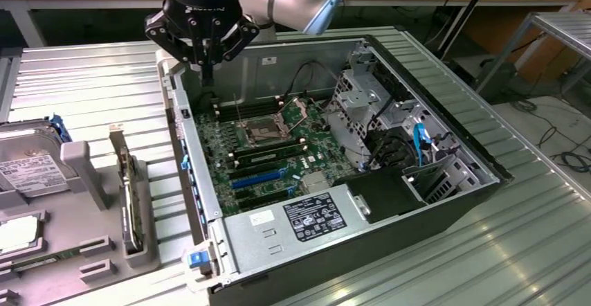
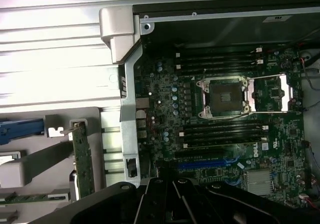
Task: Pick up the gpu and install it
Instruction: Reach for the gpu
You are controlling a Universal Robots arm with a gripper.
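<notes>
Gpu (image 1: 132, 194) standing on edge in a grey holder (image 1: 83, 174) on the ribbed tabletop (image 1: 93, 77) (image 1: 388, 278), outside the open computer case, silver bracket at the end nearer the end effector (image 1: 207, 76). Lower than the end effector and well off to its side, toward the exterior view's left. End effector fingers pressed together, holding nothing, poised over the case's rear corner. Judged as the approach step, pickup not yet begun. A grasp calls for parting the fingers and lining them up across the card's thin upper edge. White labels on the power supply (image 1: 309, 216) and on the hard drive (image 1: 28, 171) past the gpu, print too small to read.

From the wrist, end effector (image 2: 175, 199) dark and closed above the motherboard (image 2: 165, 99), empty CPU socket (image 2: 222, 97) ahead of it. Gpu (image 2: 82, 159) seen edge-on as a green strip in the holder, across the case wall from the end effector. White mark (image 2: 257, 149) on the board reads as "DELL".
</notes>
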